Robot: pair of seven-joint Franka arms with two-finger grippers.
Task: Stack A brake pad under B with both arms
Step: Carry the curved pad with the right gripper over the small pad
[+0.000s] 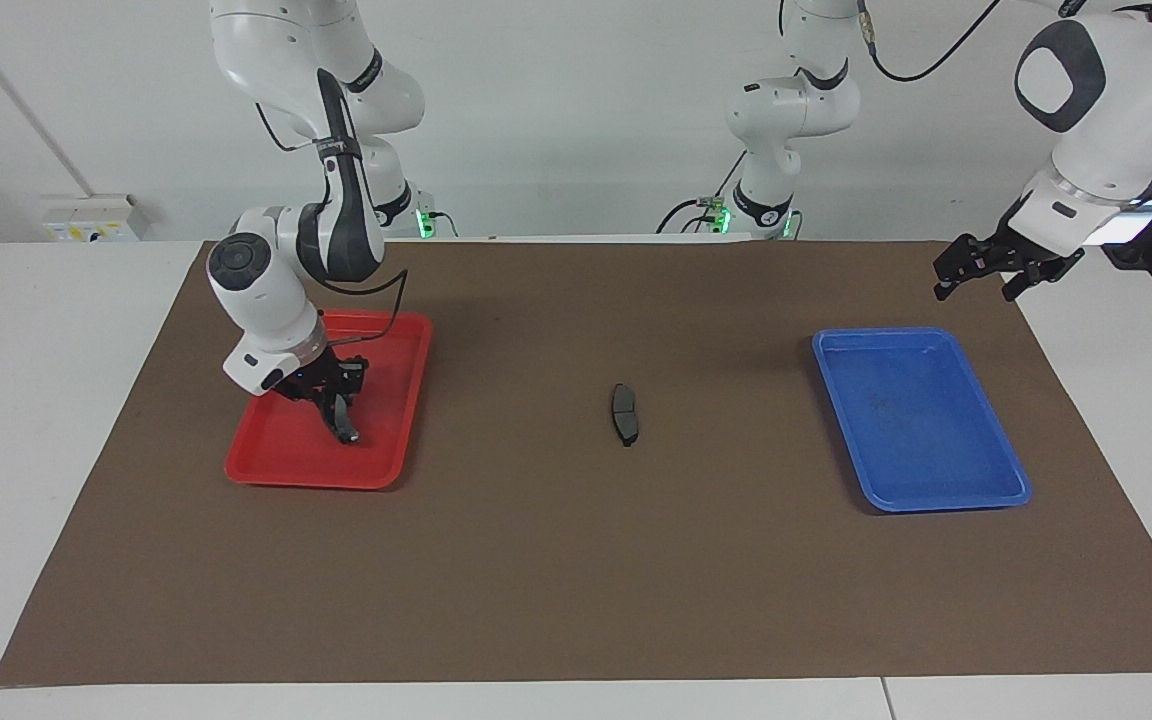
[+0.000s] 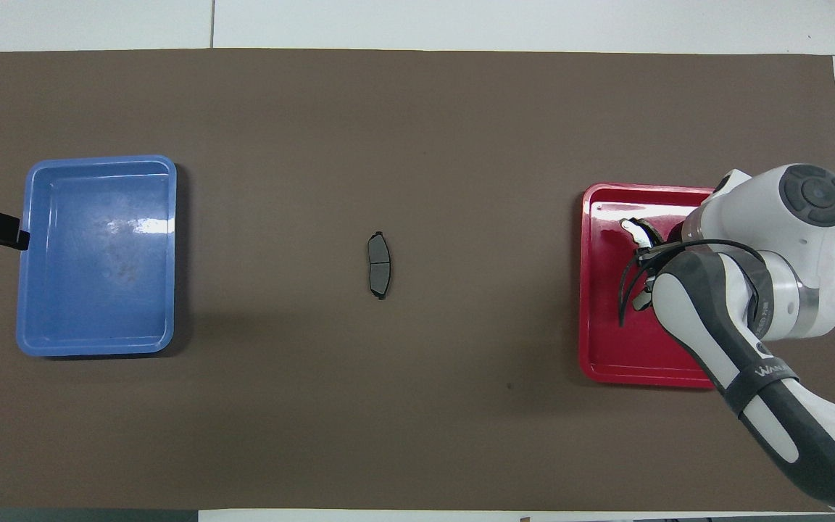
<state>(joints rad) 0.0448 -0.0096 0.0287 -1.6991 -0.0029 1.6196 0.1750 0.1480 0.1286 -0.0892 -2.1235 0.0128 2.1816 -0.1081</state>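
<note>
Facing view shows my right gripper (image 1: 336, 400) down in the red tray (image 1: 276, 470), pinched shut on the long curved pad (image 1: 341, 420), which hangs tilted with its low tip at the tray floor or just off it; I cannot tell which. The short grey pad (image 1: 625, 413) lies flat on the brown mat (image 1: 576, 560) in the middle of the table, between the red tray and the blue tray (image 1: 936, 500), well apart from both. I think that is the bottom pad, and it is already in its place. So the first half looks done, and the grab for the second half looks done too. What is left, I think, is to lift the long pad out, carry it over the mat, and lay it down on top of the short one. My left gripper (image 1: 981, 270) waits with its fingers spread wide and holding nothing, up in the air over the mat's edge by the blue tray, which is empty. From the overhead view the red tray has a raised rim (image 2: 591, 290) all round, and I judge I must lift the long pad clear of it so the tip does not catch. After that the mat is bare all the way to the short pad (image 2: 378, 265), so I have lots of room to move. The short pad is small and thin, so I guess a bump could push it away
</note>
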